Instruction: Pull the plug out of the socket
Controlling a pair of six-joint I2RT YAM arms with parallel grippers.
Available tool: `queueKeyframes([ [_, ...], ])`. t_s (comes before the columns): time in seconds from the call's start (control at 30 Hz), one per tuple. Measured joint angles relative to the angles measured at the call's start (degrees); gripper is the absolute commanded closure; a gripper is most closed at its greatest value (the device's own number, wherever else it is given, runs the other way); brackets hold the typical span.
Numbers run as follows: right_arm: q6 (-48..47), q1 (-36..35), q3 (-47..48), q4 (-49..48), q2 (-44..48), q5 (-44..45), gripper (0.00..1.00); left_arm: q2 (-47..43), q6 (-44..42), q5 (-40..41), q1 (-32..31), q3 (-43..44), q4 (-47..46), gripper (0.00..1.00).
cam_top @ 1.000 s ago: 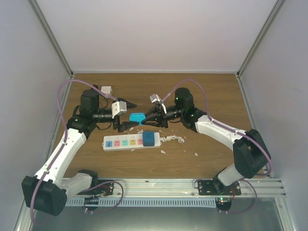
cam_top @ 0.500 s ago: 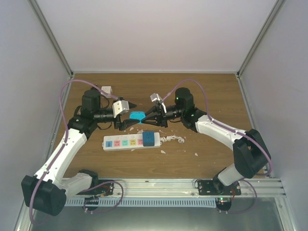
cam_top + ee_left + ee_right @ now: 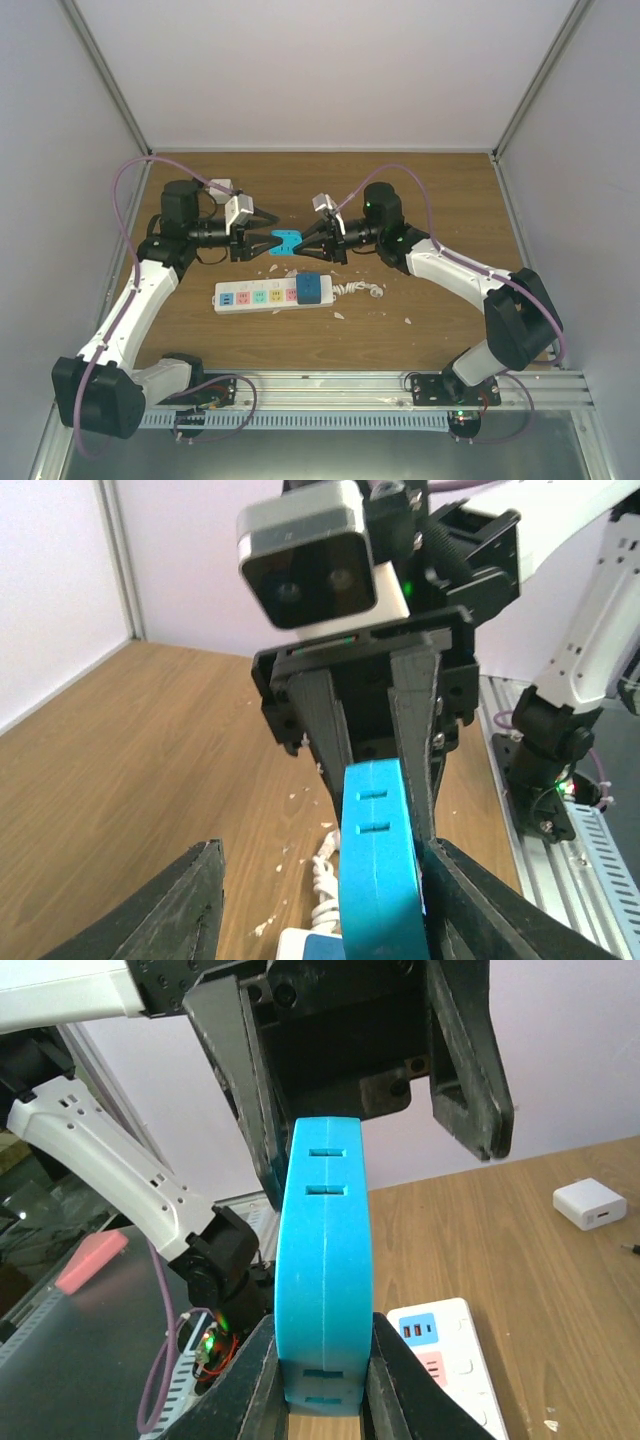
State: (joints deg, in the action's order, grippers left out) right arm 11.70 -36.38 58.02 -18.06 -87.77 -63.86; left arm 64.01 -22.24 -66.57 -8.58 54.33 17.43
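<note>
Two robot arms meet over the brown wood-grain desk (image 3: 440, 200), and between them hangs one light blue plastic block (image 3: 325, 1260), flat-sided with rounded edges and two narrow slots in its end. The right claw (image 3: 322, 1385) pinches this block between its dark ribbed fingers and holds it clear of the desk. The left claw (image 3: 322, 880) is spread wide; its matte black fingers (image 3: 190, 900) stand on either side of the block, apart from it.

One long white rectangular power strip (image 3: 262, 295), smooth plastic, lies flat on the desk just in front of the two claws. It has a row of outlets on small coloured squares, too small to count surely. One dark blue square plug (image 3: 313, 288) sits in the strip's right end. A short coiled white cord (image 3: 360, 289) runs from that end.

One small white cube charger (image 3: 222, 187) rests near the back left of the desk, well apart from the strip. Several white flakes (image 3: 408, 321) lie scattered around the strip
</note>
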Motion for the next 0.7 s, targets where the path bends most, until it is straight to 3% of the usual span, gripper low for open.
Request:
queueKeyframes([
  [0.27,-2.9,-0.2,0.0,3.0,0.1,-0.7,0.99,0.0,-0.7,-4.4,0.6,0.5,1.5,0.64],
  [0.7,-5.1,-0.1,-0.5,4.0,1.9,1.6,0.99,0.5,0.9,-4.9,0.6,0.5,3.0,0.66],
])
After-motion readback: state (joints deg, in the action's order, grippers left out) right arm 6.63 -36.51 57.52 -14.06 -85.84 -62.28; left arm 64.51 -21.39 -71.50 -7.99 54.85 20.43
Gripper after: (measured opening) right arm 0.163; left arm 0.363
